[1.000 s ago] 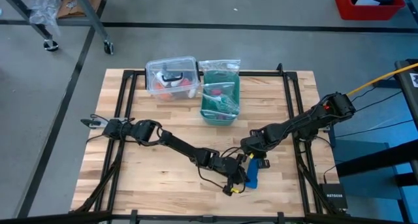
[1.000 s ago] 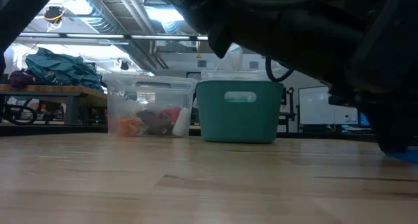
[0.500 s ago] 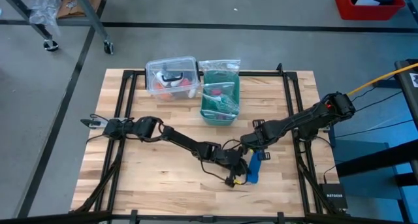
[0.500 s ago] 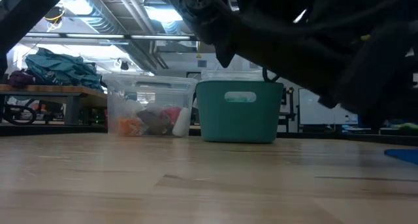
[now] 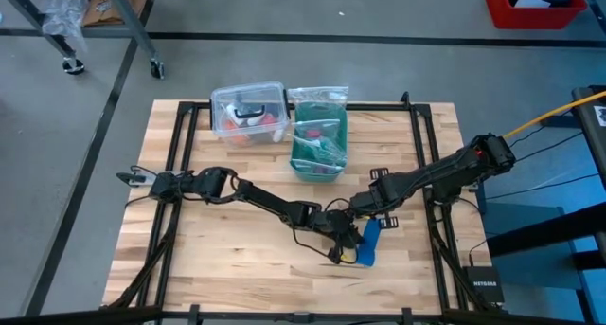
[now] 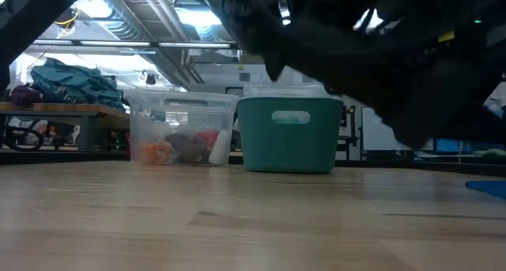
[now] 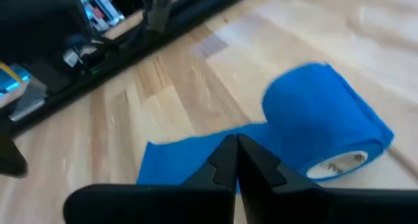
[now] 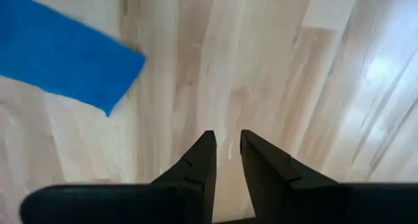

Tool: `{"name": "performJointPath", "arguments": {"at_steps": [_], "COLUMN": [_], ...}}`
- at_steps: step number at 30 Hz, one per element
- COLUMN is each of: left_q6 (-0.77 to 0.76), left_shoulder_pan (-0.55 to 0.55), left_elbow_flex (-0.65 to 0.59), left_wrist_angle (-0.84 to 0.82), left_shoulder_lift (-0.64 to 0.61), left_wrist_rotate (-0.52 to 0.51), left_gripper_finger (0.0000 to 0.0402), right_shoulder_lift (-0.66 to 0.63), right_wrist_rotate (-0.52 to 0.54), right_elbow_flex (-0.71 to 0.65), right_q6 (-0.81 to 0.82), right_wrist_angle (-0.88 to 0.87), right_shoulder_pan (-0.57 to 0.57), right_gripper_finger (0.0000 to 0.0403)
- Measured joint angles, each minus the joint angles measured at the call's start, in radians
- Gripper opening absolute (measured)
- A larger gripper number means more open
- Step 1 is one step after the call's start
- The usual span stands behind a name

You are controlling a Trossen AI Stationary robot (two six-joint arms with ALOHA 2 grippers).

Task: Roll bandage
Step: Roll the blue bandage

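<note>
The bright blue bandage [image 5: 370, 242] lies on the wooden table near its front right. It is partly rolled. In the left wrist view the roll [image 7: 323, 123] lies on its side, and a flat strip [image 7: 176, 165] runs out from it. My left gripper [image 5: 350, 243] is shut, its tips [image 7: 235, 144] over the flat strip beside the roll. My right gripper [image 5: 361, 211] hangs just beyond the bandage's far end [image 8: 65, 54]. It points down at bare wood [image 8: 225, 142], empty, with a narrow gap between its fingers. My left gripper's shut fingertips [image 7: 228, 149] stand over the flat strip [image 7: 196, 152] close to the roll, slanting down from the table's left. I cannot tell whether they touch the strip.
A teal-green basket [image 5: 318, 145] and a clear plastic box [image 5: 248, 112] with small items stand at the table's far middle. Both also show in the low view, the basket [image 6: 288, 137] and the box [image 6: 178, 137]. Black rails [image 5: 421, 145] run along the table's sides.
My right gripper has drawn back from the bandage toward the table's far edge and now hangs over bare wood. My left gripper has moved a little toward the far side. The bandage has stayed on the table.
</note>
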Motion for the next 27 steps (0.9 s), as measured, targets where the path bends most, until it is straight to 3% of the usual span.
{"name": "performJointPath", "arguments": {"at_steps": [9, 19, 27], "left_q6": [-0.075, 0.020, 0.001], "left_shoulder_pan": [-0.046, -0.160, -0.143], "left_elbow_flex": [0.000, 0.003, 0.003], "left_wrist_angle": [-0.035, -0.079, -0.080], "left_shoulder_lift": [-0.030, -0.040, -0.009], "left_wrist_rotate": [0.033, 0.055, 0.049], "left_gripper_finger": [0.0001, 0.0001, 0.0001], "right_shoulder_lift": [-0.001, 0.002, 0.002], "right_wrist_rotate": [0.009, 0.034, 0.038], "right_elbow_flex": [0.001, -0.002, -0.002], "right_q6": [-0.055, -0.074, -0.073], "right_wrist_angle": [-0.007, -0.025, -0.020], "right_shoulder_pan": [0.001, 0.000, 0.000], "right_gripper_finger": [0.0076, 0.0076, 0.0076]}}
